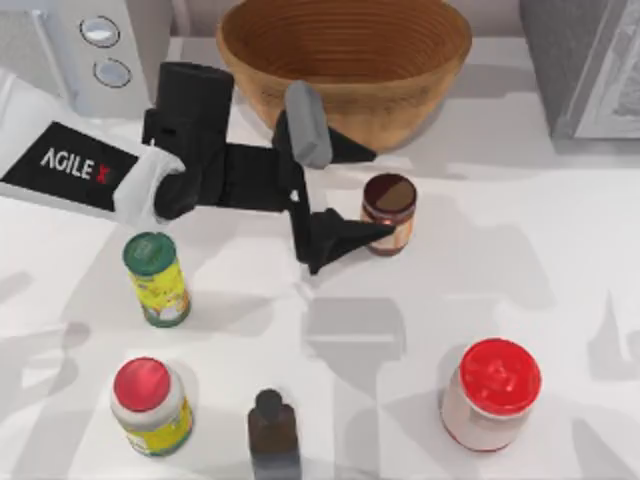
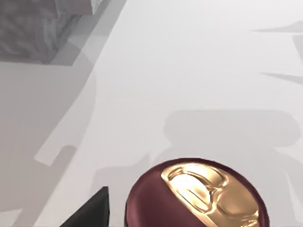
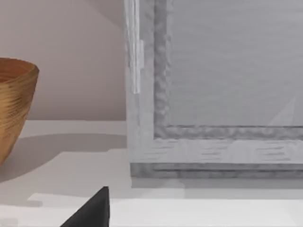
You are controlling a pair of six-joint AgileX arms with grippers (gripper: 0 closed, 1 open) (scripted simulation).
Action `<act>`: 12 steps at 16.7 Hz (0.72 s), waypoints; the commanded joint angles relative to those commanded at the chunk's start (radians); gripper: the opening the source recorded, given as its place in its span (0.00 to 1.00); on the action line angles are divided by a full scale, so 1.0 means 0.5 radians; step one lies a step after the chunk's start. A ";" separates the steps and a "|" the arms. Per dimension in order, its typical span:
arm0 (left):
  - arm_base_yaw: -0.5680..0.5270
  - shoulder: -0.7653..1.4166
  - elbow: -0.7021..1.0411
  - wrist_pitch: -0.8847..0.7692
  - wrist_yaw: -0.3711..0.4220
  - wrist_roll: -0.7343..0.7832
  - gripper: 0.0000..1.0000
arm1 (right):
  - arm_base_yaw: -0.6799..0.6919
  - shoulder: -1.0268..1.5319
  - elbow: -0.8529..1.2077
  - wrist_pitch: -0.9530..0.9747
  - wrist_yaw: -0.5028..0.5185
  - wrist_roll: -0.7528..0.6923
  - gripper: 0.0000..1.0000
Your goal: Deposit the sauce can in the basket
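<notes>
One left claw (image 1: 362, 192), spread wide, grips nothing; its near fingertip (image 1: 378, 231) touches or nearly touches the sauce can (image 1: 389, 213). One sauce can stands upright on the surface (image 1: 560, 220), at the mouth of the claw, just in front of one basket (image 1: 344, 62). Also present: one green-lidded can (image 1: 156, 278), one red-lidded bottle (image 1: 150, 405), one red-lidded jar (image 1: 491, 392), one dark bottle (image 1: 272, 432). Right claw: one dark fingertip (image 3: 91, 212) visible, state cannot be told.

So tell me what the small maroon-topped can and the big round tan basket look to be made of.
The small maroon-topped sauce can: likely metal, going by its glossy top with gold mirror-like glints in the left wrist view; the orange band looks like a paper label. The big round tan basket: woven wicker or perhaps turned wood, matte, with fine concentric ribs inside. The left gripper is open beside the can.
</notes>
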 joint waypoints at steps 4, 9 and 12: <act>-0.104 0.254 0.134 0.186 -0.071 -0.077 1.00 | 0.000 0.000 0.000 0.000 0.000 0.000 1.00; -0.130 0.535 0.301 0.368 -0.115 -0.135 1.00 | 0.000 0.000 0.000 0.000 0.000 0.000 1.00; -0.130 0.537 0.302 0.369 -0.115 -0.135 1.00 | 0.000 0.000 0.000 0.000 0.000 0.000 1.00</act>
